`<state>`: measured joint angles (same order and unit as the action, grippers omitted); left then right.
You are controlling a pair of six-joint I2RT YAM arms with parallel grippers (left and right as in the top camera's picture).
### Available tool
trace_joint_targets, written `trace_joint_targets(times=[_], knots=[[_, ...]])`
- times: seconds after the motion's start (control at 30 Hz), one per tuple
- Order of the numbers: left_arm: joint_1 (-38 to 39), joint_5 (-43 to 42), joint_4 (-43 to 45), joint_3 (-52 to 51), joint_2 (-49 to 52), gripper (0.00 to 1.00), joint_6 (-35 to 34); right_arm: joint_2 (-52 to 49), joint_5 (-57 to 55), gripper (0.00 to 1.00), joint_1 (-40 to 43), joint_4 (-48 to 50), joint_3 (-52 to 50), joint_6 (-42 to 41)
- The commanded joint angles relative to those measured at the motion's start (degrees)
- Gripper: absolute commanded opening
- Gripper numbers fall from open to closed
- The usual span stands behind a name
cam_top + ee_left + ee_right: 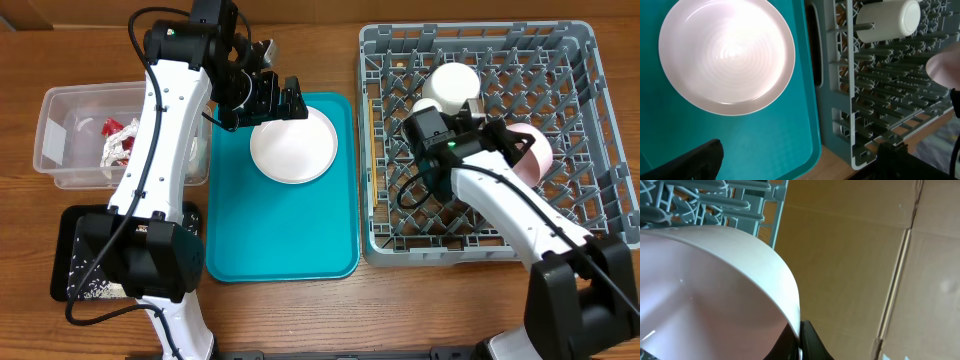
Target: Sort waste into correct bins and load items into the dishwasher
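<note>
Wooden worktop [300, 320]; landmark: grey dish rack [478, 31]. Right end effector [799, 340] clamped on bowl [715, 290] rim, bowl tilted inside rack, likely for slotting between pegs. Left end effector [278, 98] wide open over white dish [293, 145] on teal tray [280, 240] beside rack, apparently poised for pickup.

Grey dish rack [480, 35]: sited at table's right; latticed walls, pegs upright. White cup [452, 88]: upside down among pegs, rear-left of rack. Pink bowl [535, 155]: held on edge over rack's right half, rim pinched by right gripper [799, 340]. White dish [293, 146]: upright, empty, on teal tray [280, 230], far end. Clear tub [50, 110]: red wrapper [122, 135] & white paper [78, 130] noted inside. Black tray [65, 240]: just in front of tub, pale crumbs [92, 288] scattered on it; partly hidden.
</note>
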<state>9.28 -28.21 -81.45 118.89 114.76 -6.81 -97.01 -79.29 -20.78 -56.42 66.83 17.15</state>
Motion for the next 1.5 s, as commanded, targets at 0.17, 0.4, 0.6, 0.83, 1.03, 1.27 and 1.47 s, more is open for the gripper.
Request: trace_joint_targets(times=[0.17, 0.4, 0.6, 0.83, 1.03, 1.27, 1.47], knots=[[0.28, 0.33, 0.04, 1.22, -1.90, 1.00, 1.25, -0.74, 0.92, 0.04, -1.14, 0.13, -0.31, -0.87], [0.28, 0.33, 0.04, 1.22, -1.90, 1.00, 1.25, -0.74, 13.60, 0.13, -2.16, -3.87, -0.31, -4.85], [0.28, 0.33, 0.04, 1.22, -1.90, 1.00, 1.25, -0.74, 20.50, 0.22, -2.49, -6.05, -0.31, -13.07], [0.28, 0.33, 0.04, 1.22, -1.90, 1.00, 1.25, -0.72, 28.74, 0.33, -2.49, -6.49, -0.28, -16.15], [0.28, 0.33, 0.04, 1.22, -1.90, 1.00, 1.25, -0.72, 38.73, 0.39, -2.54, -6.51, -0.04, -22.27], [0.28, 0.33, 0.04, 1.22, -1.90, 1.00, 1.25, -0.72, 49.00, 0.39, -3.58, -6.82, 0.37, -23.41], [0.28, 0.33, 0.04, 1.22, -1.90, 1.00, 1.25, -0.72, 56.22, 0.39, -5.60, -7.08, 0.44, -23.43]])
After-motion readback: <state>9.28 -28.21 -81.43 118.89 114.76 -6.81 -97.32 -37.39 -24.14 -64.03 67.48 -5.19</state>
